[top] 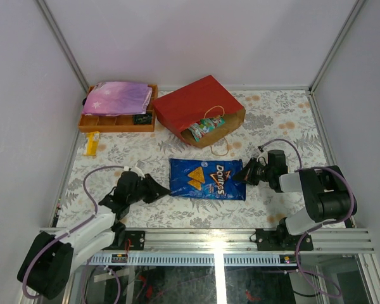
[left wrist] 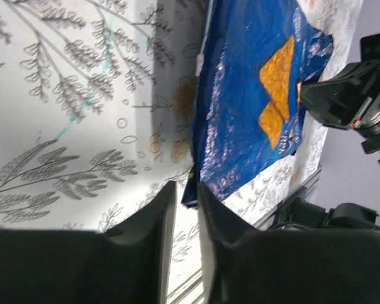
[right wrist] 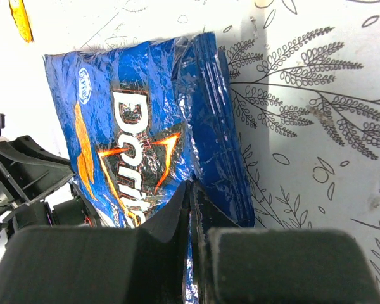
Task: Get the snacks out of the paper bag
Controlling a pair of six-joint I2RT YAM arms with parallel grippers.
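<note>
From the top camera: one red paper bag (top: 190, 104) lies on its side at the far middle of the table, with its brown-lined mouth facing the near right. Two thin cord handles loop out at the mouth. Small glossy packets (top: 206, 128), green and pink, poke out of it; I cannot count them exactly. One blue Doritos bag (top: 207, 179) lies flat on the table, clear of the paper bag and between the two arms. One small yellow packet (top: 92, 144) lies at the left, just in front of one orange compartment tray (top: 114, 124). One pink-purple starry pouch (top: 117, 96) rests on that tray. The left gripper (top: 166, 192) meets the chip bag's left edge and the right gripper (top: 236, 176) its right edge.

Left wrist camera: the left gripper (left wrist: 187, 190) has its fingers drawn nearly together, leaving a slim gap. A corner of the Doritos bag (left wrist: 247, 107) sits right at the tips. Whether it is pinched, I cannot tell.

Right wrist camera: the right gripper (right wrist: 191, 190) is clamped on the edge of the Doritos bag (right wrist: 139, 126), and the foil is creased there.

The table (top: 285, 117) wears a white cloth printed with grey leaves and faint orange blossoms. Plain pale walls in metal framing enclose it on three sides.
</note>
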